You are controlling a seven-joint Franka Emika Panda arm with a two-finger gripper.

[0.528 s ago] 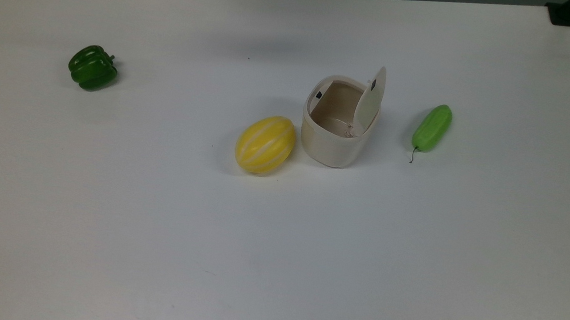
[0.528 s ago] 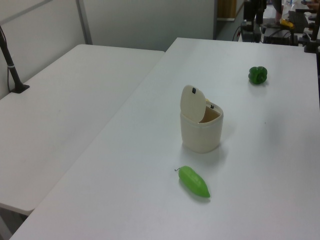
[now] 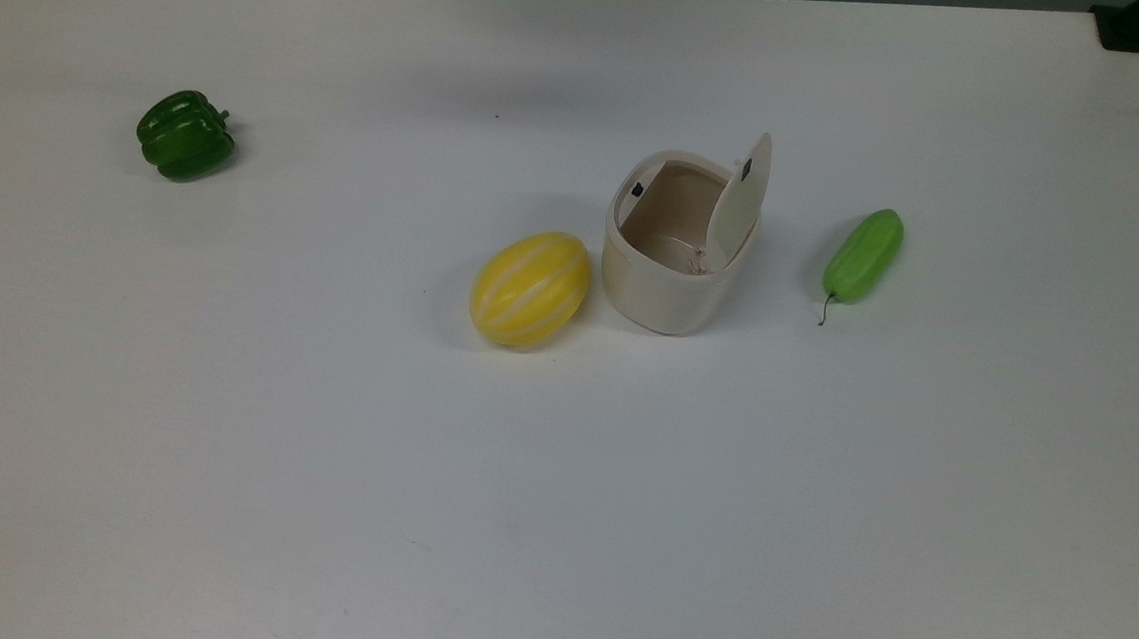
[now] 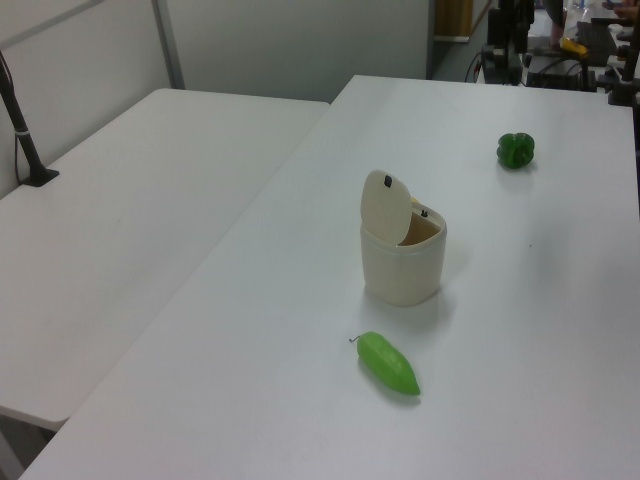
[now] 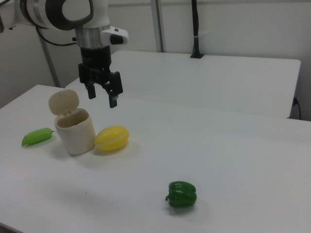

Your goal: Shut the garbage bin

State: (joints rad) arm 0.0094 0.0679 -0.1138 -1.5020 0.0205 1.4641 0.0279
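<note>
Franka's gripper (image 5: 101, 96) hangs above the table (image 3: 558, 479) with its two fingers spread and nothing between them, up and toward the right view's right of the garbage bin (image 5: 75, 130). The bin stands near the table's middle, well in from every edge, with its lid (image 5: 63, 101) upright on the hinge. To shut it, the gripper would probably need to reach the lid's top and push it down over the opening. Something small and pale (image 3: 698, 261) lies inside; what it is cannot be told. A yellow melon (image 3: 530, 288) sits just beside the bin.

White rounded arm (image 5: 63, 12) (grey joint ring), black gripper (image 5: 102, 99) with 2 jaws.
</note>
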